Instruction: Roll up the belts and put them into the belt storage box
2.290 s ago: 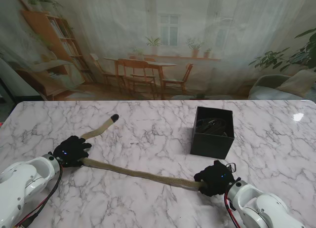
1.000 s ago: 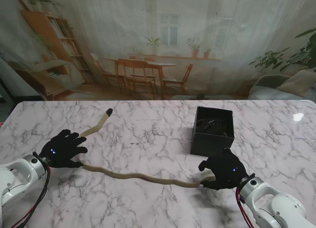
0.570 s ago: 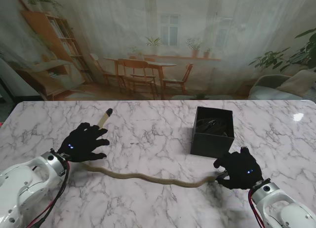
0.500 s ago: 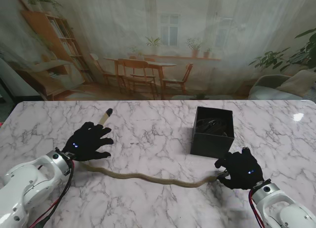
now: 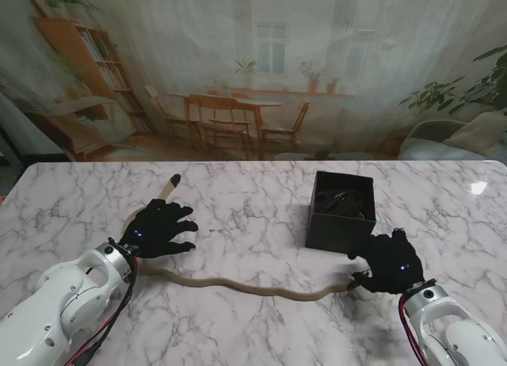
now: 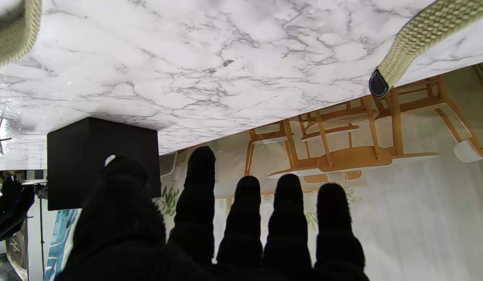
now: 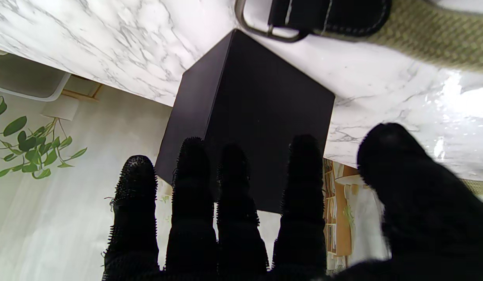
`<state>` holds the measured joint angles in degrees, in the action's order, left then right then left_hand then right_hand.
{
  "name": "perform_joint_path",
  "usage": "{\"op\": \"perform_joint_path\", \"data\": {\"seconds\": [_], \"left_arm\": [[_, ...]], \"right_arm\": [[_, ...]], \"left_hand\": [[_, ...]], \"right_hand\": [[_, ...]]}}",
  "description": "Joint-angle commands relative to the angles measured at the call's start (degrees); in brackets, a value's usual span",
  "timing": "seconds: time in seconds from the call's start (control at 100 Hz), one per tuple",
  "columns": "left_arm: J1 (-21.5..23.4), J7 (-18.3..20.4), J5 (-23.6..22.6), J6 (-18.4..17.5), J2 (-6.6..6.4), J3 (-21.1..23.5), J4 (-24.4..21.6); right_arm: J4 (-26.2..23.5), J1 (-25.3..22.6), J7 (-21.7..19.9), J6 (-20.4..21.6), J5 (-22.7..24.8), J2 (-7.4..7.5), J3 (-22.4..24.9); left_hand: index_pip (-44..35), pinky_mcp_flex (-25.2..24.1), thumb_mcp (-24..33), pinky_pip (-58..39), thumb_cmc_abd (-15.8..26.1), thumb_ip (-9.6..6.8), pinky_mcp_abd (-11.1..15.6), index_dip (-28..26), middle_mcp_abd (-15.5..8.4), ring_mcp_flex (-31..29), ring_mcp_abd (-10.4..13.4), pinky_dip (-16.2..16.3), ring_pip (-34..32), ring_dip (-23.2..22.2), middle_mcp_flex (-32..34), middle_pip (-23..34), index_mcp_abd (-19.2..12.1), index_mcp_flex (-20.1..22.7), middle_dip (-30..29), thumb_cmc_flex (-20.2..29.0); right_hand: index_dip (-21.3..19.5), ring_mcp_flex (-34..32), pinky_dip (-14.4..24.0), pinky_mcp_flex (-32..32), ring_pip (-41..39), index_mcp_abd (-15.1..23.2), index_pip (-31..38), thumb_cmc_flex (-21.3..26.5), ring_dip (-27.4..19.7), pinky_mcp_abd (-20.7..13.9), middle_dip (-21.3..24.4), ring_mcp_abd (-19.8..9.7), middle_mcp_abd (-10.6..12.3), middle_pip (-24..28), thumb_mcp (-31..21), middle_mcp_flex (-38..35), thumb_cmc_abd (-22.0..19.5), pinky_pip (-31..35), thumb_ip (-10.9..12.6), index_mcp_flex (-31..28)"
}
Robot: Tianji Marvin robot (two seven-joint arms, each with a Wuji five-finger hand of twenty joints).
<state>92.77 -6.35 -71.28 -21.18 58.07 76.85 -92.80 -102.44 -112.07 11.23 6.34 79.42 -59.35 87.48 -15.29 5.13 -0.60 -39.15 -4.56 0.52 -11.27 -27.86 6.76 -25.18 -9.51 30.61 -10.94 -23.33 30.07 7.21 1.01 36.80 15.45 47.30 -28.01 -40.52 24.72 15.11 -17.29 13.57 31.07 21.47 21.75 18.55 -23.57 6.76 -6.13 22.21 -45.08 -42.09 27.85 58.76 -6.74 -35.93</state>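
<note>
A long tan woven belt (image 5: 238, 287) lies in a wavy line across the table in front of me, its black-tipped end (image 5: 174, 179) far on the left. My left hand (image 5: 161, 228) hovers open over the belt's left part, fingers spread, holding nothing. In the left wrist view the belt tip (image 6: 378, 83) lies loose on the marble. My right hand (image 5: 390, 262) is open above the buckle end (image 7: 303, 17), just nearer to me than the black storage box (image 5: 341, 211). The box holds a dark rolled belt (image 5: 342, 201).
The white marble table (image 5: 253, 334) runs the full width of the stand view. Its far edge meets a printed backdrop of a room. The box (image 7: 249, 113) stands right in front of my right fingers.
The right hand has let go of the belt and opened. The left hand moved right and away from me over the belt; the right hand moved right. The belt slackened into a wave.
</note>
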Motion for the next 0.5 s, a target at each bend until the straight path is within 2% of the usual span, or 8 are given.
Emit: {"op": "perform_joint_path", "data": {"seconds": [0.0,0.14,0.24,0.34,0.49], "left_arm": [[0.0,0.8,0.6,0.5,0.33,-0.1,0.3],[0.7,0.9,0.9,1.1,0.43,0.4,0.1],[0.8,0.9,0.8,1.2,0.42,0.7,0.1],[0.8,0.8,0.8,1.2,0.42,0.8,0.1],[0.5,0.9,0.8,0.9,0.4,0.7,0.3]], "right_arm": [[-0.9,0.6,-0.6,-0.3,-0.2,-0.11,-0.2],[-0.9,1.2,-2.7,-1.4,0.0,-0.04,-0.9],[-0.2,1.7,-3.9,-2.5,1.7,0.21,-1.5],[0.4,2.0,-5.3,-3.1,3.1,0.46,-2.0],[1.3,2.6,-7.8,-4.2,2.4,0.51,-3.4]], "left_hand": [[-0.6,-0.7,-0.8,-1.4,1.9,0.37,-2.1,-0.6,1.2,-0.8,-1.1,1.0,-1.2,-0.6,1.6,0.9,1.2,1.0,0.9,1.0],[-0.7,-0.8,-0.8,-1.5,2.0,0.37,-2.3,-0.6,1.3,-0.7,-1.3,1.0,-1.2,-0.6,1.7,0.9,1.4,1.2,1.0,1.0],[-0.8,-0.8,-0.8,-1.6,2.0,0.36,-2.2,-0.6,1.4,-0.6,-1.3,0.9,-1.2,-0.7,1.7,0.9,1.4,1.2,1.1,1.1],[-0.8,-0.9,-0.8,-1.6,2.1,0.36,-2.2,-0.5,1.4,-0.5,-1.3,0.9,-1.2,-0.7,1.6,0.9,1.4,1.2,1.2,1.2],[-0.8,-0.9,-0.8,-1.7,2.2,0.37,-2.1,-0.5,1.5,-0.2,-1.3,0.8,-1.2,-0.7,1.4,0.8,1.5,1.1,1.2,1.1]], "right_hand": [[1.2,1.2,0.1,-1.0,2.5,-2.7,-0.3,-3.3,-0.9,1.3,0.5,1.2,-0.2,-1.0,1.1,0.3,1.0,-1.0,0.4,1.8],[1.4,1.7,0.0,-1.4,2.7,-3.9,-0.9,-4.8,-1.0,1.5,0.5,1.2,-0.5,-0.8,1.6,0.9,2.1,-1.4,0.4,2.1],[1.3,2.7,-0.3,-2.2,3.3,1.0,-1.1,-3.3,-1.4,1.3,0.8,1.3,0.3,-1.2,1.4,1.9,4.4,-2.0,0.2,2.9],[1.2,3.3,-0.4,-2.5,4.0,2.1,-1.0,-2.3,-1.8,1.3,1.4,1.3,1.3,-2.2,1.3,2.6,5.4,-2.5,0.1,3.9],[1.5,4.3,-0.8,-3.4,5.0,-1.7,-1.4,-2.4,-2.5,1.4,2.2,1.3,0.9,-3.2,2.8,3.7,5.7,-3.7,-0.1,4.6]]}}
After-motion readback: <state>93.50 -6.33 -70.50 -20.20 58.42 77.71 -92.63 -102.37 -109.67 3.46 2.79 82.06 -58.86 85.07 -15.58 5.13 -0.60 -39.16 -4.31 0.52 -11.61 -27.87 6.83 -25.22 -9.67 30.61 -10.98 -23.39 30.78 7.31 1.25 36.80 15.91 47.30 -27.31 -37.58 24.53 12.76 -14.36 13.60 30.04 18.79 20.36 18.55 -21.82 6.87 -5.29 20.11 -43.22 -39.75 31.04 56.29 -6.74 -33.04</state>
